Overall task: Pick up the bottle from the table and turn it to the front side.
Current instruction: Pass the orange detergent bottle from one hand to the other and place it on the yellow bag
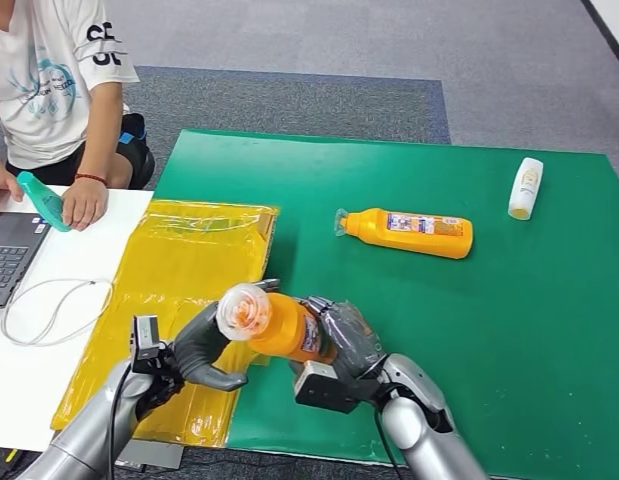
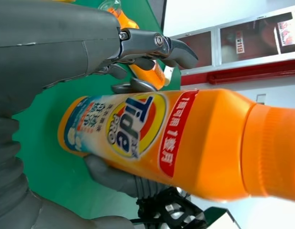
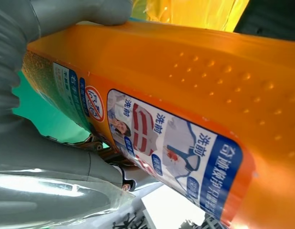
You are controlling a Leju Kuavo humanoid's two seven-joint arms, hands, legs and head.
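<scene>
At the table's left edge, a person's hand (image 1: pixel 83 203) rests on the white sheet (image 1: pixel 42 300) beside a laptop (image 1: pixel 8 255) and a teal bottle (image 1: pixel 43 201). A yellow bag (image 1: pixel 170 280) lies across the seam with the green mat (image 1: pixel 442 330). Near the front edge, the left hand (image 1: pixel 204 350) is open beside the cap end of the orange bottle (image 1: pixel 279 325), not yet gripping it; the right hand (image 1: pixel 344 340) wraps the bottle's base. The bottle is lifted off the mat. Farther right, a second orange bottle (image 1: pixel 408 232) lies flat, and a white bottle (image 1: pixel 525 188) near the far right corner.
</scene>
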